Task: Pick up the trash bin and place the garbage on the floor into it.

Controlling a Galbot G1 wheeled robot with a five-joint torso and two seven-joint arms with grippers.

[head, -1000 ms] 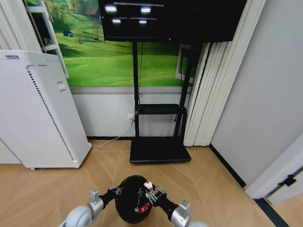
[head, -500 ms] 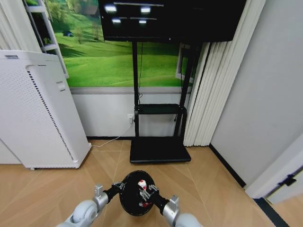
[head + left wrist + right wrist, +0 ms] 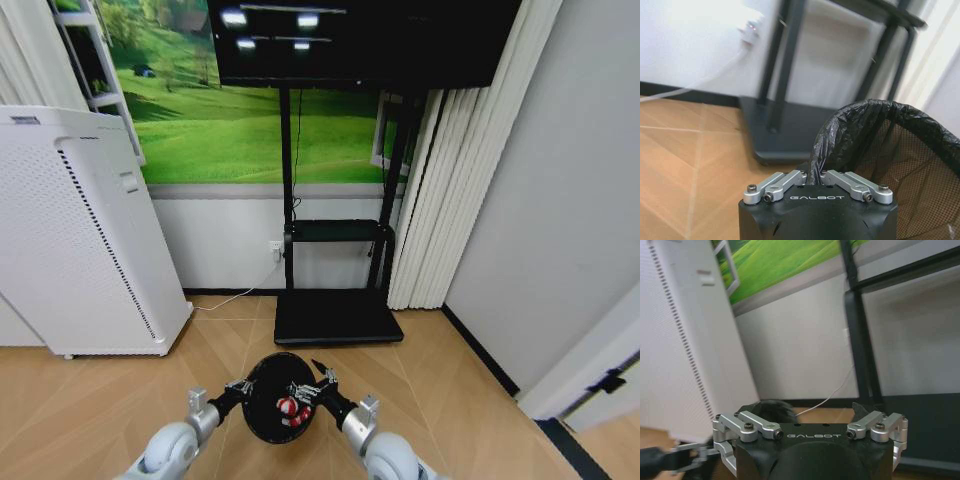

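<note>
I read GALBOT in white on my left claw's black wrist block [image 3: 817, 198] and again on my right one [image 3: 817, 436] (nothing else legible).

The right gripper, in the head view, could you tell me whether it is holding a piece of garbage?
No, the right gripper is open and empty beside the trash bin, with red garbage lying inside it.
</note>
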